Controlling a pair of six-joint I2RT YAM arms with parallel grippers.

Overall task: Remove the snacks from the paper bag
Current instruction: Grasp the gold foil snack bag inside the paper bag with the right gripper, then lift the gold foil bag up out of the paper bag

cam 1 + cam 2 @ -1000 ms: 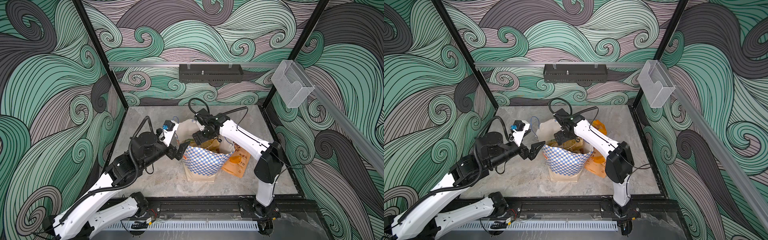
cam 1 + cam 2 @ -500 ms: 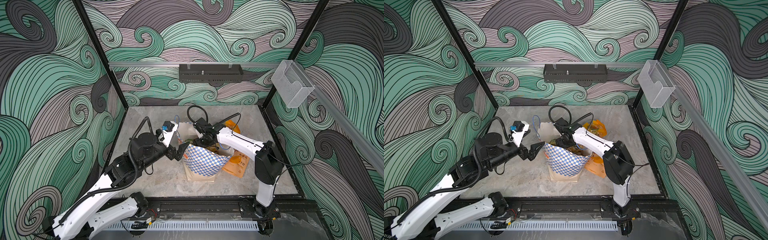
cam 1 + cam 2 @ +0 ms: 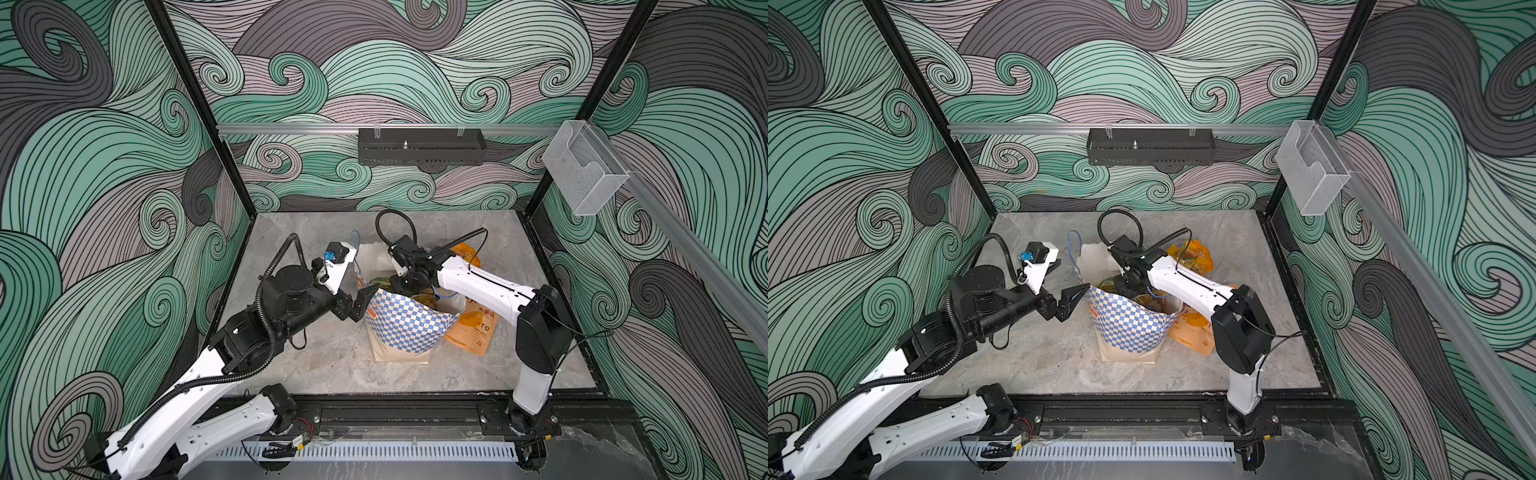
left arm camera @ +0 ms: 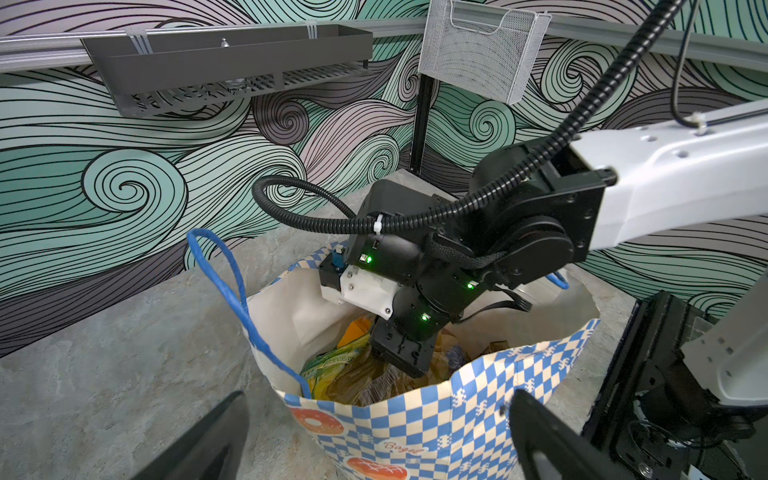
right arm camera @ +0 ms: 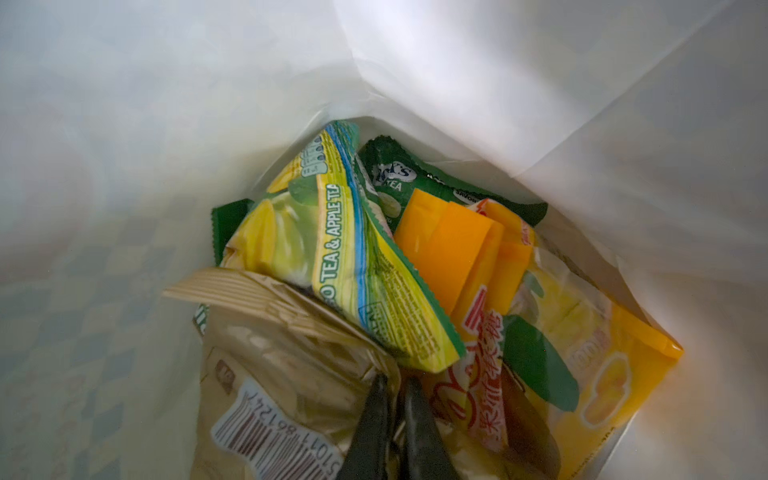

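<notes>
The paper bag (image 3: 409, 328) (image 3: 1129, 328) stands upright mid-table with its mouth open. My right gripper (image 5: 392, 386) reaches down inside it and is shut on the crinkled top edge of the golden-brown packet (image 5: 282, 361). Beside that lie a green-yellow packet (image 5: 345, 257), a dark green packet (image 5: 415, 178) and a yellow-orange packet (image 5: 582, 332). The orange POTATO pouch (image 3: 478, 328) lies outside, against the bag's right side. Another yellow-orange packet (image 3: 467, 255) lies behind the right arm. My left gripper (image 3: 361, 301) (image 4: 378, 399) is open at the bag's left rim, holding nothing.
A blue cord handle (image 4: 224, 282) sticks up from the bag's left rim. A black rack (image 3: 419, 147) hangs on the back wall. A wire-mesh holder (image 3: 582, 174) is fixed to the right rail. Black frame posts stand at the back corners.
My right gripper has gone down into the bag and shut on the golden-brown packet. The left arm has stayed in place, open.
</notes>
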